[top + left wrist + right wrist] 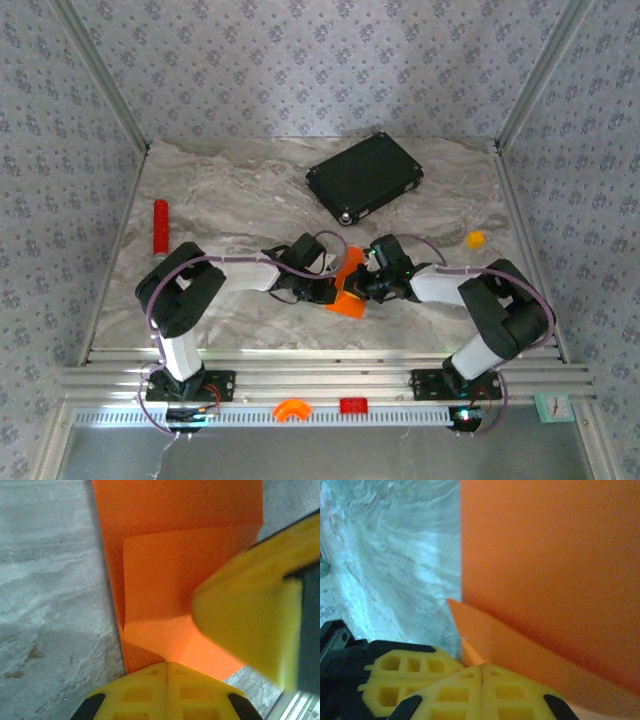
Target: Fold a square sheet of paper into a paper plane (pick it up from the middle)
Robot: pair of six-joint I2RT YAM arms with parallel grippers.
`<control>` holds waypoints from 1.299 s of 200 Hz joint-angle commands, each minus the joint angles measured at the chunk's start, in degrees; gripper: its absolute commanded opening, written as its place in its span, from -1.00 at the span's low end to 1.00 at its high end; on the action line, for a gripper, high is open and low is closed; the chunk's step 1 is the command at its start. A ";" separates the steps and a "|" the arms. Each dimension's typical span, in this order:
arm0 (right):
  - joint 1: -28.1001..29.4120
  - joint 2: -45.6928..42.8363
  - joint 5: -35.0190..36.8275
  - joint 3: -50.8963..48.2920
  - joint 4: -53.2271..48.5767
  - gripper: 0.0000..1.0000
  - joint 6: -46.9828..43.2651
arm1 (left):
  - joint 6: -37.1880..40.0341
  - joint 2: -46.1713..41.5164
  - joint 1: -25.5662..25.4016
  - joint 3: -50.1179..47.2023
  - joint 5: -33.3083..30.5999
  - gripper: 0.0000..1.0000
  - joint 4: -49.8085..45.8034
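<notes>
L gripper (166, 669) jaws fully closed, pinching edge of part-folded orange sheet (170, 580). R gripper (482, 670) likewise clamped on same sheet, mid table (240, 190).

- Paper sheet (349, 290): worktop (230, 190) centre, near half, between both pincers.
- Left pincer (333, 288): at sheet's left side, clamped on edge.
- Right pincer (366, 284): at sheet's right side, clamped on edge, just beside left pincer.
- Flat case (365, 178): behind sheet, slightly right, apart from it.
- Cylinder (160, 227): far left, near left wall, well apart from sheet.
- Small lump (476, 239): right of sheet, before and right of case.
- Curved piece (292, 409) and small block (353, 405): on near rail, between arm bases.
</notes>
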 commanded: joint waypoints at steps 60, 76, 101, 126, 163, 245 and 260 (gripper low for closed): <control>-5.75 -0.33 1.07 -4.72 -1.13 -0.89 -0.78 | -0.27 1.65 -0.01 -0.93 -1.22 -1.00 -4.34; -8.22 -1.58 0.54 -5.26 -1.21 -0.89 -1.54 | -0.62 1.39 0.03 -1.03 -1.20 -1.00 -3.98; -11.38 -2.34 -0.48 -5.58 -1.32 -0.89 -2.40 | -0.81 1.22 0.05 -1.01 -1.22 -1.00 -3.99; -12.76 -3.73 -1.19 -5.62 -1.39 -0.88 -2.37 | -0.91 0.45 0.02 -1.11 -1.21 -1.00 -4.16; -10.19 -10.99 1.01 -5.28 -5.40 -0.82 -1.68 | -1.60 -2.47 -0.02 -0.63 -1.06 -1.00 -4.34; -4.86 -22.55 6.19 -4.78 -17.49 -0.63 -0.55 | 1.11 -1.45 0.91 6.57 -0.33 -0.95 -6.47; -3.79 -22.48 6.74 -4.19 -19.43 -0.62 -0.58 | 0.90 0.89 0.83 7.46 0.06 -0.95 -6.53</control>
